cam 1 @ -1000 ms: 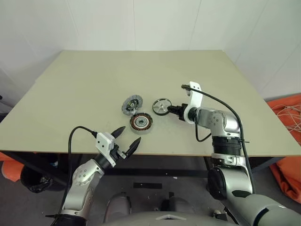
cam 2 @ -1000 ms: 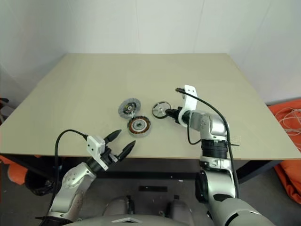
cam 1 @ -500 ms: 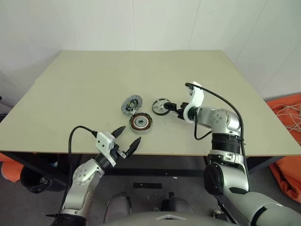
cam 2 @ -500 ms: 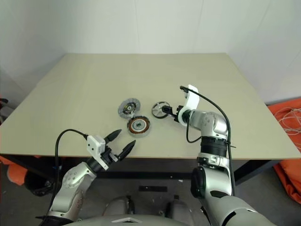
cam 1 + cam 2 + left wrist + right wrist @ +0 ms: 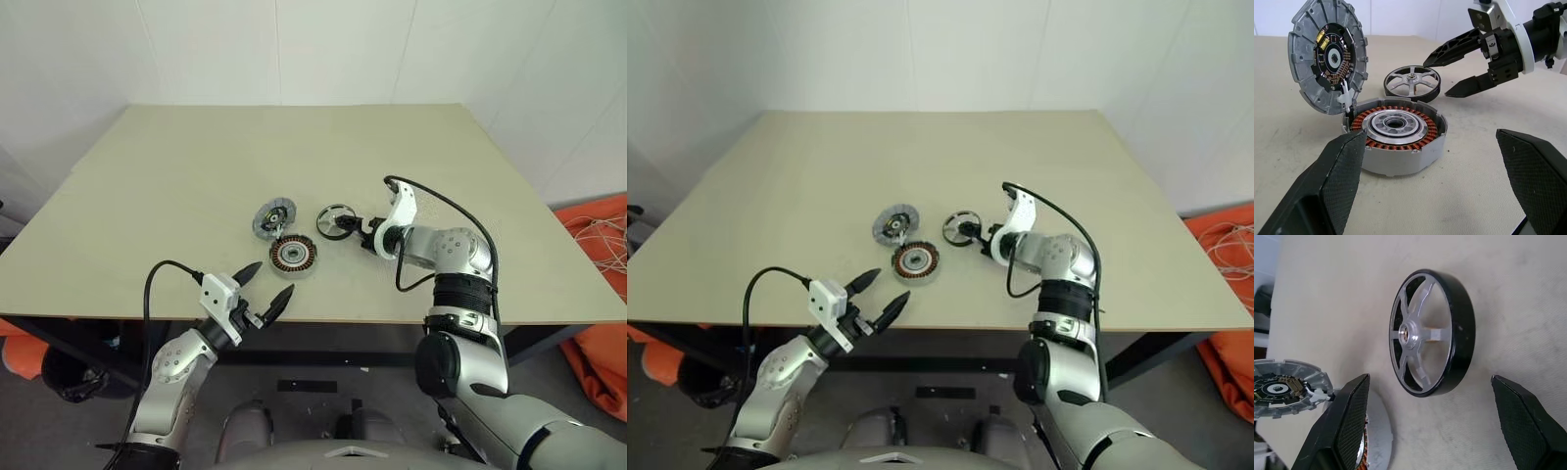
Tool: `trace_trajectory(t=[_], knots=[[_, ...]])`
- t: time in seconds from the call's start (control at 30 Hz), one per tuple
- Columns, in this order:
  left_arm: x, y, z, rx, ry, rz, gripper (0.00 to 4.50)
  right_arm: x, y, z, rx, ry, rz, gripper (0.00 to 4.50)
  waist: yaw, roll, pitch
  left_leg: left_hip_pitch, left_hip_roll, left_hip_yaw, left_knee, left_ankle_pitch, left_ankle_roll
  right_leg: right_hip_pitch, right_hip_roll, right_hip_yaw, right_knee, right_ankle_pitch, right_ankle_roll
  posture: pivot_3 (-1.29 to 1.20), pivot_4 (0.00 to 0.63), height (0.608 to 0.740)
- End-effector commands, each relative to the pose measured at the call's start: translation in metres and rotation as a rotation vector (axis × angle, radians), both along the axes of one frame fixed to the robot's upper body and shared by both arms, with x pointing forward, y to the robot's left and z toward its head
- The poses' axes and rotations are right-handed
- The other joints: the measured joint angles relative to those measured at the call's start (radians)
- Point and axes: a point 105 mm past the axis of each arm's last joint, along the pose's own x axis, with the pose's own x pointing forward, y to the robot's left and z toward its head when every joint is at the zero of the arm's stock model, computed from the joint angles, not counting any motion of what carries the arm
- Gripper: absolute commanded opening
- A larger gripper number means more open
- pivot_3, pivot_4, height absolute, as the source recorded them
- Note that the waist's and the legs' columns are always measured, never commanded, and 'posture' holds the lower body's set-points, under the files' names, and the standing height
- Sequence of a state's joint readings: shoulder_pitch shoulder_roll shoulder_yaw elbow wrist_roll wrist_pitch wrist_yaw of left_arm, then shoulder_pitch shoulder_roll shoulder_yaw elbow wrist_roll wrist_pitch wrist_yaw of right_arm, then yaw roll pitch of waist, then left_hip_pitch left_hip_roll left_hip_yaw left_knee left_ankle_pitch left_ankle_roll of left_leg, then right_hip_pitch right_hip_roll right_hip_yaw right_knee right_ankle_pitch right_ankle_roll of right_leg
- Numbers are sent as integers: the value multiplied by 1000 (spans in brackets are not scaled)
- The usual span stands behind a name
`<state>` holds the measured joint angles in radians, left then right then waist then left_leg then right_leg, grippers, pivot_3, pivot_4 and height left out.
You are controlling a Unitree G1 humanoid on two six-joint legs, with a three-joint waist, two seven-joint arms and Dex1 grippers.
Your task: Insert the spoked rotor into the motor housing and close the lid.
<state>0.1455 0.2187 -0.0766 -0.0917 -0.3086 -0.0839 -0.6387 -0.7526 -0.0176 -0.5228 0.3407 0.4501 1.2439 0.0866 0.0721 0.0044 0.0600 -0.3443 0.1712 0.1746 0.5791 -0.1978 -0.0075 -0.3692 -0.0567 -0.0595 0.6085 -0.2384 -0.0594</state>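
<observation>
The palm-sized round black rotor with silver spokes and hub (image 5: 1430, 333) is lying flat on the pale beige surface (image 5: 196, 176), spokes facing up, near the middle. The right claw (image 5: 1465, 62) is sitting just beside it on the robot's right, pointing at it, its two black fingers (image 5: 1452, 46) spread apart and gripping nothing. In the right wrist view the rotor is lying ahead of the gap between the fingers, touching neither.

The round motor housing with copper-coloured windings around a silvery centre (image 5: 1396, 134) is resting on the surface just beside the rotor, nearer the robot and a little to its left. The flat grey ribbed metal lid (image 5: 1327, 54) is standing tilted open at the housing's far left edge, its inner face with dark openings and a small yellowish mark turned towards the robot. A small white piece (image 5: 1345, 98) is showing where the lid meets the housing's rim; I cannot tell whether it joins them.

The left claw (image 5: 260, 289) is hovering over the surface's near edge, just short of the housing and pointing towards it, fingers released wide and empty.
</observation>
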Motion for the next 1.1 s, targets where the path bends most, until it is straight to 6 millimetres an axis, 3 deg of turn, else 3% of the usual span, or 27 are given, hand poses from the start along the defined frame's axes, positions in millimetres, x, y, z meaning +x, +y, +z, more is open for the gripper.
trace_trajectory(t=[0.03,0.27,0.3,0.4,0.7,0.73,1.1], knots=[[2,-1,14,-8,-52,-10,4500,5,11,18,77,-41,19,4480,0,0,0,0,0,0,0,0,0,0,0,0,0,0,0,0,0,740],[1,-1,14,-7,-51,-6,4500,9,18,18,173,-31,-16,4480,0,0,0,0,0,0,0,0,0,0,0,0,0,0,0,0,0,740],[1,-1,14,-7,-51,-6,4500,9,17,17,177,-29,-22,4305,0,0,0,0,0,0,0,0,0,0,0,0,0,0,0,0,0,740],[1,0,14,-6,-52,-5,4500,11,16,16,176,-28,-37,3593,0,0,0,0,0,0,0,0,0,0,0,0,0,0,0,0,0,740],[1,0,14,-5,-52,-3,4500,12,7,13,157,-24,-83,432,0,0,0,0,0,0,0,0,0,-1,0,0,0,0,0,0,0,740],[1,0,13,-5,-51,-3,4500,12,6,12,154,-24,-87,298,0,0,0,0,0,0,0,0,0,0,0,0,0,0,0,0,0,740],[2,0,13,-5,-48,-2,4500,10,8,19,215,-47,-79,299,1,0,0,0,0,0,0,0,0,-1,0,0,0,-1,2,0,0,740]])
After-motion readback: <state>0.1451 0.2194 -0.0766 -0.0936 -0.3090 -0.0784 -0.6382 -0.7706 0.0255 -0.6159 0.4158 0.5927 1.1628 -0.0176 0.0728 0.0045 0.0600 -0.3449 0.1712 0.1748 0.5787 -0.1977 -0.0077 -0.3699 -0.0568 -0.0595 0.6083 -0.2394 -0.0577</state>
